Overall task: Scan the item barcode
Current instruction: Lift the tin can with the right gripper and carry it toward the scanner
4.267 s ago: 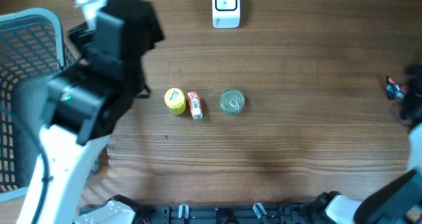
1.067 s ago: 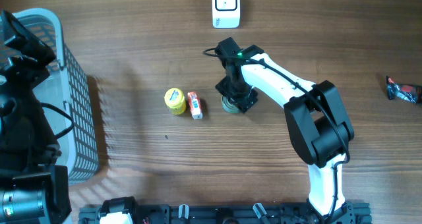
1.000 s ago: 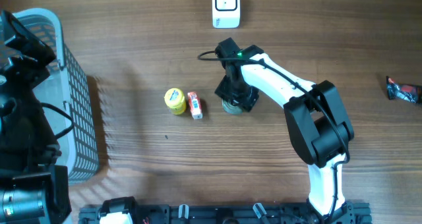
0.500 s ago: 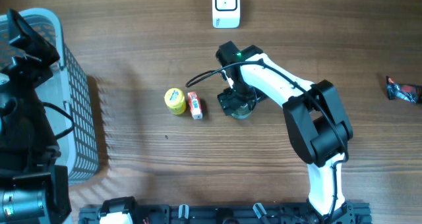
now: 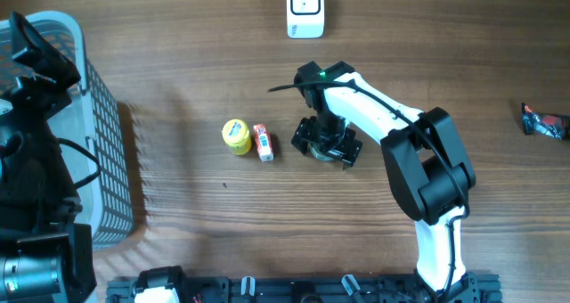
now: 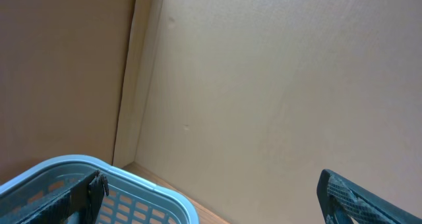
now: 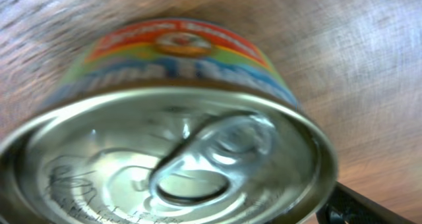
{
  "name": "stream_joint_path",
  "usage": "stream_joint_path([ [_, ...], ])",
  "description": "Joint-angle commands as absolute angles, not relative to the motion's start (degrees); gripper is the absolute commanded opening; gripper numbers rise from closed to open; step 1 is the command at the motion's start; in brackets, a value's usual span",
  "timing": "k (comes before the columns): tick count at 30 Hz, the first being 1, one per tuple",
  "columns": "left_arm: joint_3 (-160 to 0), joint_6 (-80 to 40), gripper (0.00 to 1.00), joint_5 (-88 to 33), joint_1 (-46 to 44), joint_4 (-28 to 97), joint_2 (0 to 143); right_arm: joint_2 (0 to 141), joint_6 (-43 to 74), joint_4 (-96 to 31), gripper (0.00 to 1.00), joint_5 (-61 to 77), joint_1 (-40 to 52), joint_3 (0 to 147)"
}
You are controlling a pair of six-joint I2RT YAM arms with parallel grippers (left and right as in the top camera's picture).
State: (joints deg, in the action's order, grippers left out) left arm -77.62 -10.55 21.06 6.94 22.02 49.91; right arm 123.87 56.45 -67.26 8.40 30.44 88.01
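Both jaws: spread wide
Right gripper [image 5: 329, 149]: straddling can [image 7: 178, 138], not gripping
Left gripper [image 6: 214, 188]: above basket [image 6: 142, 188], empty
Can: upright on table [image 5: 267, 232]

We take the round metal ring-pull tin can [image 7: 178, 151] on the brown wooden table [image 5: 267, 232] as our mark. Just left of the can lies the small red-and-white carton [image 5: 263, 142], and beyond that the round yellow tub [image 5: 235, 135]. Behind the can stands the white box scanner [image 5: 305, 9]. Far left sits the pale blue plastic mesh basket [image 5: 98, 143], and far right the dark foil packet [image 5: 543, 120].
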Motion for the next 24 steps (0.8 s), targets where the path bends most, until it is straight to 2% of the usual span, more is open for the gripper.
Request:
stream_joint_path([
  [1, -77.19, -9.82, 1.00, 20.36, 7.35, 21.85, 49.39, 125.56, 76.20, -64.64, 1.00, 7.57, 30.35, 87.88],
  [5, -77.19, -9.82, 1.00, 20.36, 7.35, 21.85, 49.39, 125.56, 76.73, -55.02, 1.00, 5.56, 30.35, 87.85],
  [11, -77.19, -9.82, 1.00, 20.38, 7.35, 21.87, 49.39, 125.56, 80.23, -56.88, 1.00, 1.32, 30.35, 87.85],
  [12, -77.19, -9.82, 1.00, 20.38, 7.35, 21.89, 49.39, 125.56, 80.99, -56.77, 0.97, 1.08, 30.35, 87.85],
  [14, -77.19, -9.80, 1.00, 20.36, 7.35, 21.89, 49.39, 125.56, 80.90, -56.82, 0.70, -0.25, 30.35, 87.85],
  [15, -77.19, -9.82, 1.00, 20.36, 7.35, 21.96, 49.39, 125.56, 80.68, -56.88, 0.65, -0.62, 30.35, 87.85],
  [19, -77.19, -9.82, 1.00, 20.36, 7.38, 22.04, 49.39, 125.56, 76.79, -56.55, 0.56, -0.82, 30.35, 87.85],
  [22, -77.17, -9.82, 1.00, 20.36, 7.35, 22.04, 49.39, 125.56, 67.48, -56.16, 0.55, 0.08, 30.35, 87.85],
  [24, -77.12, -9.82, 1.00, 20.36, 7.35, 22.04, 49.39, 125.56, 61.43, -56.64, 0.54, 5.98, 30.35, 87.85],
])
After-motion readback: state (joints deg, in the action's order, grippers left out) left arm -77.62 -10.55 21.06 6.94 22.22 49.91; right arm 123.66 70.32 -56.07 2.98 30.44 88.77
